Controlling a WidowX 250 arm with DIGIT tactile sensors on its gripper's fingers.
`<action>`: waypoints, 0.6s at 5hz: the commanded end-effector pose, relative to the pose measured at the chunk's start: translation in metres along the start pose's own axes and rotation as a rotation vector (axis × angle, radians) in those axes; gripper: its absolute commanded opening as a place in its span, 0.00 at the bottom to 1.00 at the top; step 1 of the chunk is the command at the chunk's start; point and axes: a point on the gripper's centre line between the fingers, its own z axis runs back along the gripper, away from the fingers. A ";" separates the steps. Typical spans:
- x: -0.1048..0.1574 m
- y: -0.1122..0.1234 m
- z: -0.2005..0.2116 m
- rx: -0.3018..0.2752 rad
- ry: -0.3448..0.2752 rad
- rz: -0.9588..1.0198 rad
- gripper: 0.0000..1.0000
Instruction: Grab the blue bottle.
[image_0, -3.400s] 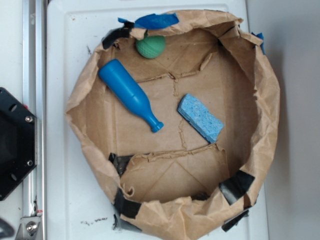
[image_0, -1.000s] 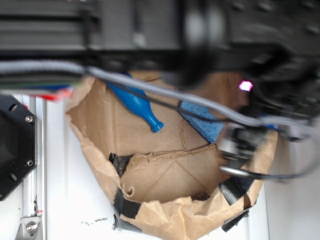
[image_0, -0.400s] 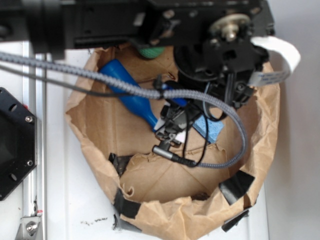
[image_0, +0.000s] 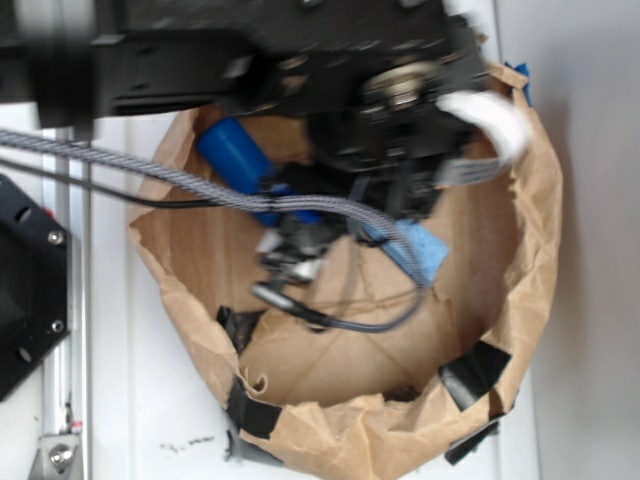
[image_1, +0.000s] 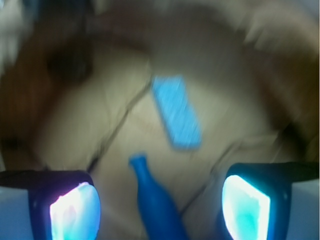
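Note:
The blue bottle lies on the brown paper floor of the paper-lined basin, neck pointing up the wrist view; in the exterior view only its wide end shows past the arm. My gripper is open, its two glowing pads wide apart. The bottle lies between them and below, touching neither. In the exterior view the gripper hangs over the bottle's neck, which it hides. The picture is blurred by motion.
A light blue sponge lies beyond the bottle's neck, seen also as the sponge right of the gripper. The crumpled paper wall rings the floor. A grey braided cable crosses the left side. A black mount sits at the left edge.
The arm has swept in over the basin from the top and shifted left, so that the gripper now hangs over the bottle's neck. The green ball is hidden by the arm.

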 end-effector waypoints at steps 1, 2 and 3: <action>-0.017 0.020 -0.007 0.091 0.006 -0.004 1.00; -0.014 0.010 -0.030 0.098 0.022 -0.018 1.00; -0.018 0.006 -0.041 0.059 0.040 -0.068 1.00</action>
